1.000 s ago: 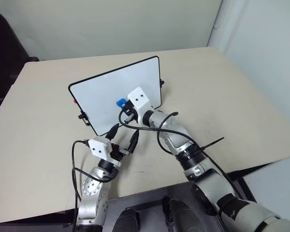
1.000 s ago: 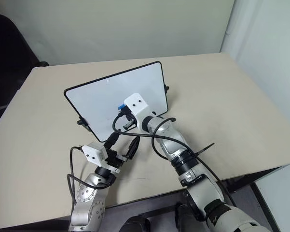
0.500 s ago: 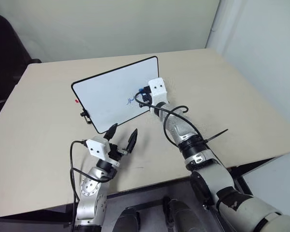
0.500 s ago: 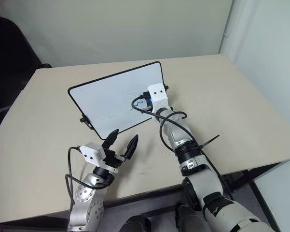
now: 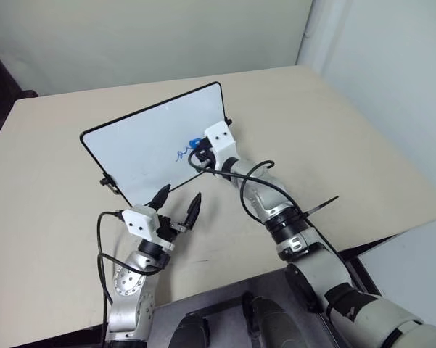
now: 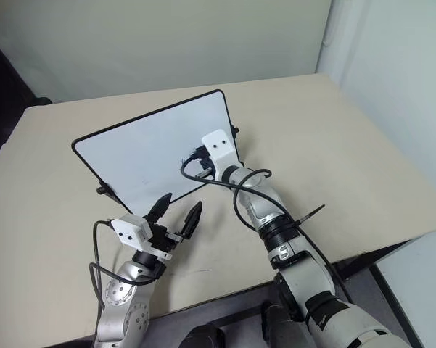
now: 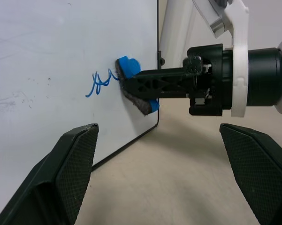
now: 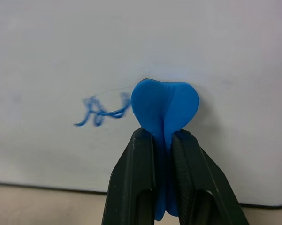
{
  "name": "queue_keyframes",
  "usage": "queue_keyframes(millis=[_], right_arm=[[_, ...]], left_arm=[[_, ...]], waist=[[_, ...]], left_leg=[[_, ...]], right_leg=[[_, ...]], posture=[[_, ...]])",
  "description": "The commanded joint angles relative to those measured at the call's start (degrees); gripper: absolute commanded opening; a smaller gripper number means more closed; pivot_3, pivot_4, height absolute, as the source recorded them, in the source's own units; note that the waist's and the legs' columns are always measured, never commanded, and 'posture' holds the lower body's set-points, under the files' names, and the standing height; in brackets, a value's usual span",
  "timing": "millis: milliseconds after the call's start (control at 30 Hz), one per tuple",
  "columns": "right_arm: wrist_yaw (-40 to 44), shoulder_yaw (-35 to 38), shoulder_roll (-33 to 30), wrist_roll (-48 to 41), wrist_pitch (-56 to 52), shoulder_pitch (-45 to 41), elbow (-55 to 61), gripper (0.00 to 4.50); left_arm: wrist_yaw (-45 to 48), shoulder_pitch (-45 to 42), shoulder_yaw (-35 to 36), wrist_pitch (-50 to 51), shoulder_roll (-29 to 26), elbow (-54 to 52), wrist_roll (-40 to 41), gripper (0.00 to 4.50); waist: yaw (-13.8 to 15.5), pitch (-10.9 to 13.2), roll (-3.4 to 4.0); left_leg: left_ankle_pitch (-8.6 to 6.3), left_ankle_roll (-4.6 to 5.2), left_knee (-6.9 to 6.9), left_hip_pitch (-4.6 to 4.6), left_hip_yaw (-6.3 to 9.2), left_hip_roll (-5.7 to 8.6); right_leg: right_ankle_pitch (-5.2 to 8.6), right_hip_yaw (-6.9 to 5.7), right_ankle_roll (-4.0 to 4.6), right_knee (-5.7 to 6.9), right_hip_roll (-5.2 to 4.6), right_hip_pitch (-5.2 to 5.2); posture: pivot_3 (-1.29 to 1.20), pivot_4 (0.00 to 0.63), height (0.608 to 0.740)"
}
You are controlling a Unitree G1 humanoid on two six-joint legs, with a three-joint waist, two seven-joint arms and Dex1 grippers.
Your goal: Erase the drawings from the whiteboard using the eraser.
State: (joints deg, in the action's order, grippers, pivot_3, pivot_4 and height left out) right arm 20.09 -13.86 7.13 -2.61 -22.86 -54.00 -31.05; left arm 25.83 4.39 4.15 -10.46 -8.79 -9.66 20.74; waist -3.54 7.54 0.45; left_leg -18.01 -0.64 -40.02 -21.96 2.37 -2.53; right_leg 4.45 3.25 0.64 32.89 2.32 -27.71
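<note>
Your right gripper pinches the blue eraser tight; it buckles, so judge it soft and light. Its felt face meets the whiteboard beside the blue scribble. Keep hold mid-block. Left gripper hangs spread, empty.

Right end effector presses eraser on whiteboard beside drawings; left end effector open above bench.
</note>
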Motion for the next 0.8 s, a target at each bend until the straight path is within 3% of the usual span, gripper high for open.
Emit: queue_keyframes(millis=[33,267,800], right_arm=[[3.35,-4.44,5.01,0.33,1.32,0.32,2.99,0.25],[4.66,-7.25,5.36,0.13,3.19,0.07,3.50,0.25],[-8.10,2.64,1.83,0.11,5.19,-4.71,-7.09,0.25]], left_arm=[[-0.32,1.26,0.10,0.13,-0.25,-3.89,0.26,4.50],[-0.17,1.94,0.78,1.17,-1.26,-5.24,0.85,4.50],[0.35,-0.80,0.21,1.23,-0.93,-2.36,0.45,4.50]], waist=[[0.05,0.00,0.00],[0.81,-0.01,-0.01],[1.79,-0.01,-0.06]], left_leg=[[-0.03,-0.04,-0.02,0.00,-0.02,-0.11],[-0.03,-0.05,-0.03,0.00,0.03,-0.38],[0.11,0.15,-0.20,0.04,0.13,-0.27]], right_leg=[[0.01,0.00,0.00,-0.04,0.11,0.00],[-0.04,0.00,0.18,-0.03,0.40,-0.01],[-0.35,0.00,0.53,-0.01,0.41,0.05]], posture=[[0.00,0.150,0.740],[0.00,0.150,0.740],[0.00,0.150,0.740]])
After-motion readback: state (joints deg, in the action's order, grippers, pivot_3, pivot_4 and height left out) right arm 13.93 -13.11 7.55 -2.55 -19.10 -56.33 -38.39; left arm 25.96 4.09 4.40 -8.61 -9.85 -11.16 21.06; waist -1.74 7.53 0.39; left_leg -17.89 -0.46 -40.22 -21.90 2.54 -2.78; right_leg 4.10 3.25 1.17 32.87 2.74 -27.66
